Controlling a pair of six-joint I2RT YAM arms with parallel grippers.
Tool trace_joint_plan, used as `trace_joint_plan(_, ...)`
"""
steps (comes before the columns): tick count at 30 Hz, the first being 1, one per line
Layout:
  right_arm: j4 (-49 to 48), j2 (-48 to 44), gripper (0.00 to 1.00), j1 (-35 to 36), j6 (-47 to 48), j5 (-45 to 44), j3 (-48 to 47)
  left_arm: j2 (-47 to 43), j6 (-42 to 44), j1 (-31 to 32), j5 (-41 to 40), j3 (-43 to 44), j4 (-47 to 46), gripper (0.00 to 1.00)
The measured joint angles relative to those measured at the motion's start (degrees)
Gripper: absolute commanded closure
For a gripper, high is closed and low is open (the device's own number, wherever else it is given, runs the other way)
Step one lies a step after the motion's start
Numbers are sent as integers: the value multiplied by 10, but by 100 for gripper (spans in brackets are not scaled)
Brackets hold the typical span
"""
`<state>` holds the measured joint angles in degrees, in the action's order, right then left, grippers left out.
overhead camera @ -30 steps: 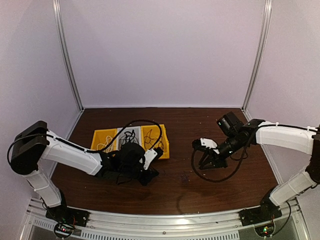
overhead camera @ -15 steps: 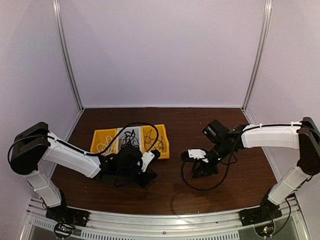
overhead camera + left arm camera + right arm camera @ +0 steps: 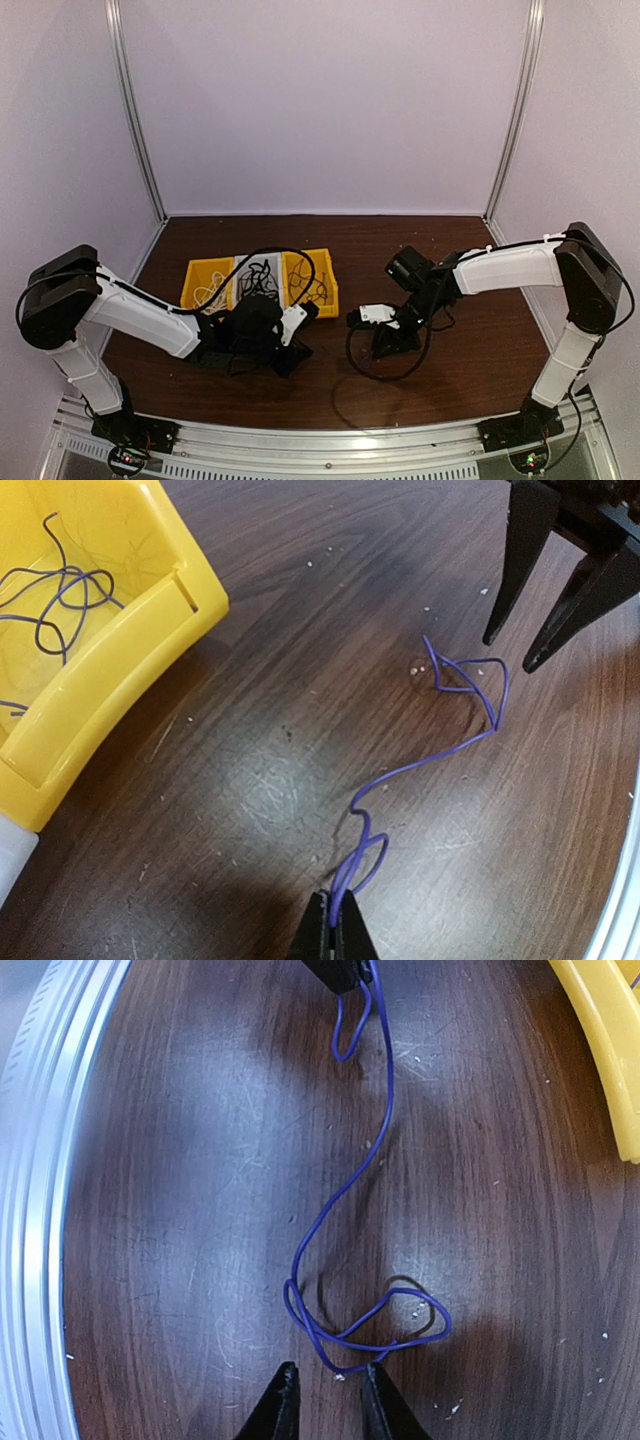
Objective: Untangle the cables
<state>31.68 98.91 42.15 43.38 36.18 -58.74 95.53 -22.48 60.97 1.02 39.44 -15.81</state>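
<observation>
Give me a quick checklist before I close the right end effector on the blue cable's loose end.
1. Anchor: left end effector shut on one end of the blue cable: ok.
2. Opening: right end effector open: ok.
3. Alignment: looped end between the right fingers: ok, its edge only.
4. Clearance: blue cable apart from the yellow bin: ok.
5. Height of the right end effector above the table: low.

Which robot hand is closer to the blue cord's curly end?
Right. The right gripper hovers, jaws open, right over the curly end of the blue cord. The left gripper is at its far end, jaws shut on it.
</observation>
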Motion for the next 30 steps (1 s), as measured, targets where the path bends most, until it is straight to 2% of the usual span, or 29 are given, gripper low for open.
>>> trace_joint_plan(17, -13, 8, 72, 9, 1, 0, 0, 0, 0, 0, -17, -4, -9, 100)
trace_joint_plan(18, -13, 10, 75, 10, 1, 0, 0, 0, 0, 0, -17, -4, -9, 100)
trace_joint_plan(21, -14, 16, 97, 13, -3, -1, 0, 0, 0, 0, -17, -4, -9, 100)
trace_joint_plan(22, -16, 17, 100, 14, -5, -2, 0, 0, 0, 0, -17, -4, -9, 100)
trace_joint_plan(27, -23, 14, 100, 1, -26, -7, -4, 0, 0, 0, -19, -4, -8, 100)
trace_joint_plan(30, -11, -4, 100, -54, -33, 18, -21, -11, 0, 0, -23, -17, -9, 100)
